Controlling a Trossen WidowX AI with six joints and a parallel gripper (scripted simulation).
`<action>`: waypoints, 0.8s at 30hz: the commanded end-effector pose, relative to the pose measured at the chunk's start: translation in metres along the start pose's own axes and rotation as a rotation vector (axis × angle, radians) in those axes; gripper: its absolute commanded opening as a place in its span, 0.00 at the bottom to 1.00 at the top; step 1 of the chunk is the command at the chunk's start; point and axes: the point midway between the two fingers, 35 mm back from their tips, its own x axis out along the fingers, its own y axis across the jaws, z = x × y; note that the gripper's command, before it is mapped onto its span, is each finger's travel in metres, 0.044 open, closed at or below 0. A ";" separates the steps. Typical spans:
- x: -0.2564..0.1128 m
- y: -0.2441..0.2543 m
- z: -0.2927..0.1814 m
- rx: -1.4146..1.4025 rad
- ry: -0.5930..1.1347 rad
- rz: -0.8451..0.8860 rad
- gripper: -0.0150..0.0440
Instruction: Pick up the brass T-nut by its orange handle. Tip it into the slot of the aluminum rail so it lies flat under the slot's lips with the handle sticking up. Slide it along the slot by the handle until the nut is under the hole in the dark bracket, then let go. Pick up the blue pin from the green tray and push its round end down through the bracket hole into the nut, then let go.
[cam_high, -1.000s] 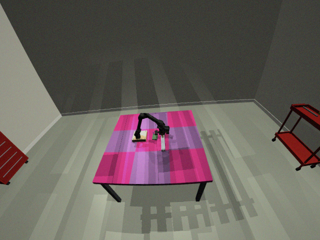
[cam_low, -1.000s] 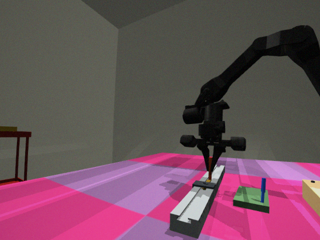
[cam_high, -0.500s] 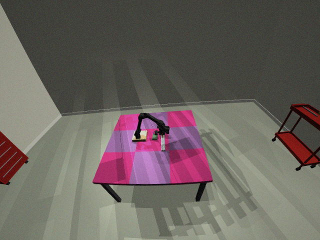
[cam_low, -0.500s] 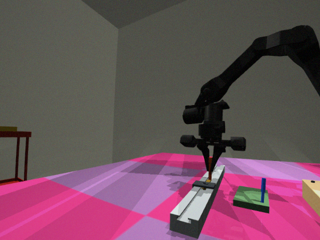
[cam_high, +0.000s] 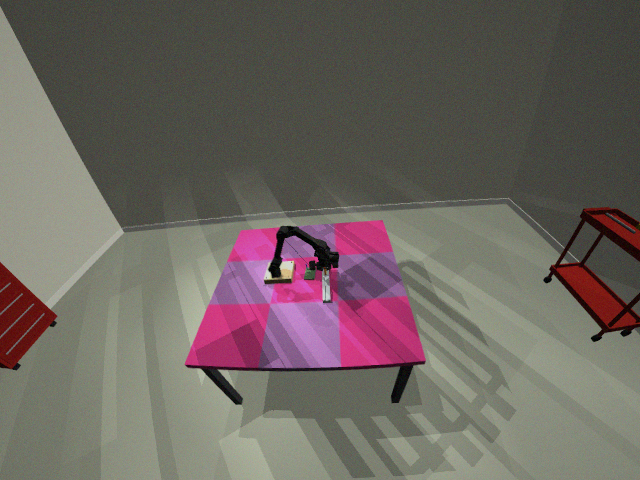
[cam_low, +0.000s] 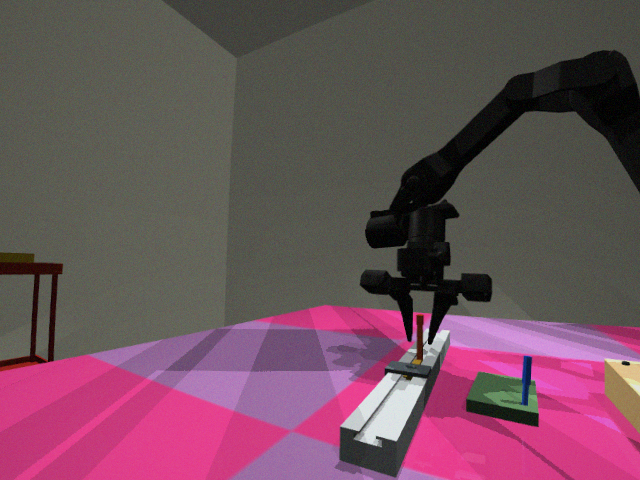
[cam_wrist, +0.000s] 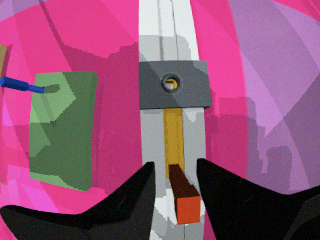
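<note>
Pink-purple table (cam_high: 305, 330) (cam_low: 170, 403) (cam_wrist: 220, 60), brass nut (cam_low: 416, 362) (cam_wrist: 173, 137) partly hidden under bracket (cam_low: 407, 368) (cam_wrist: 195, 85)

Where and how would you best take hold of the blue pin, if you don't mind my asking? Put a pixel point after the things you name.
I'd grip the upper shaft of the blue pin (cam_low: 526, 374) (cam_wrist: 16, 84) from above, fingers on opposite sides. It stands nearly upright in the green tray (cam_high: 309, 275) (cam_low: 496, 395) (cam_wrist: 62, 145), its slim shaft rising free, which should leave the lower end clear for insertion.
</note>
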 end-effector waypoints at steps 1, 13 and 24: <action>0.000 0.000 0.000 0.000 0.000 0.000 0.50; -0.074 -0.006 0.041 -0.341 0.304 0.075 1.00; -0.072 0.033 0.066 0.132 0.310 0.004 1.00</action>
